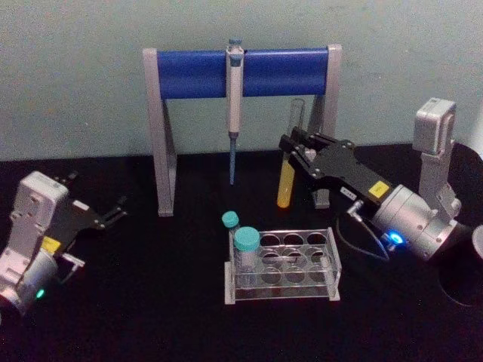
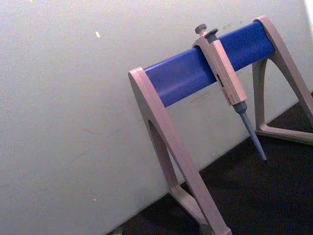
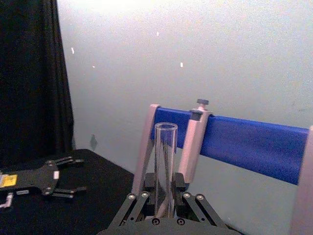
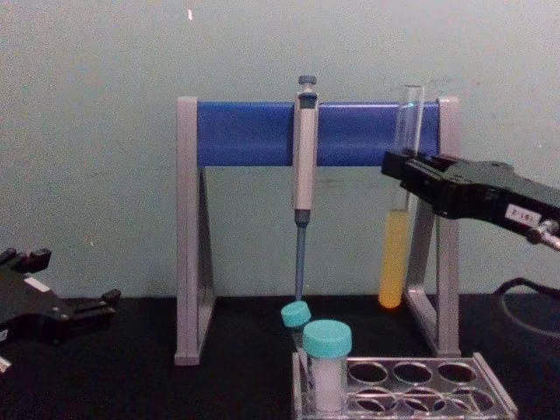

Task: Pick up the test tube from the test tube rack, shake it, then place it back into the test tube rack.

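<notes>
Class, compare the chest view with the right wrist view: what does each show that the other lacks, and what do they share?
Chest view, not right wrist view: the yellow liquid in the lower part of the test tube, the test tube rack with two teal-capped vials at its left end, and the pipette's tip.

Right wrist view, not chest view: a black curtain beside the wall.

Both: the right tool shut on the upright test tube, the open left tool, the blue pipette stand and the hanging pipette.

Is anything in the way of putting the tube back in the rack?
Nothing visible. The right end effector holds the test tube up behind the test tube rack; its right holes are open, teal-capped vials sit at its left.
</notes>
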Robot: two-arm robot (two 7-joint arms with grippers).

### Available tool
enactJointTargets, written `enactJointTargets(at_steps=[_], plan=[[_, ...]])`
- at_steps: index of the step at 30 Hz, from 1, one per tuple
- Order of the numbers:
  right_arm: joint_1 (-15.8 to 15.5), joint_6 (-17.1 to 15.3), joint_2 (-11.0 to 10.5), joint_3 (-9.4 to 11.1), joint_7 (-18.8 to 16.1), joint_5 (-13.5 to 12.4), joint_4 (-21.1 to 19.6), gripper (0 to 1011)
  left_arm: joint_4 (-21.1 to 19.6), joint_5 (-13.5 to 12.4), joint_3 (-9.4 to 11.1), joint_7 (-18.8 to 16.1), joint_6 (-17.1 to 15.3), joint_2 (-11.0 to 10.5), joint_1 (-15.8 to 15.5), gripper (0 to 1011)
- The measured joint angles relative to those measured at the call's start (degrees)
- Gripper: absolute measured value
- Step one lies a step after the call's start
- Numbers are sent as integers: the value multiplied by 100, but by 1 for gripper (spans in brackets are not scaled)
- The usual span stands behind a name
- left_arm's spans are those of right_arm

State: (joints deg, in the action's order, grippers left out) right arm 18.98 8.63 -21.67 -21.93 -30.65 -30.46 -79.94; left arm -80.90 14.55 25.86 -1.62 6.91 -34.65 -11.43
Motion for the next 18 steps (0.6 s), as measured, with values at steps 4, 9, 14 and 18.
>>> enactJointTargets(at_steps=[4,9,14,18], plan=[[-28,-1,-26,59,41,26,-11,222,0,0,0,0,0,0,0,1010],[-94,-11,-66,128,95,75,-82,222,0,0,0,0,0,0,0,1009],[-214,-68,-140,218,189,117,-212,222,0,0,0,0,0,0,0,1010],[-449,-153,-263,341,319,140,-467,222,0,0,0,0,0,0,0,1010]])
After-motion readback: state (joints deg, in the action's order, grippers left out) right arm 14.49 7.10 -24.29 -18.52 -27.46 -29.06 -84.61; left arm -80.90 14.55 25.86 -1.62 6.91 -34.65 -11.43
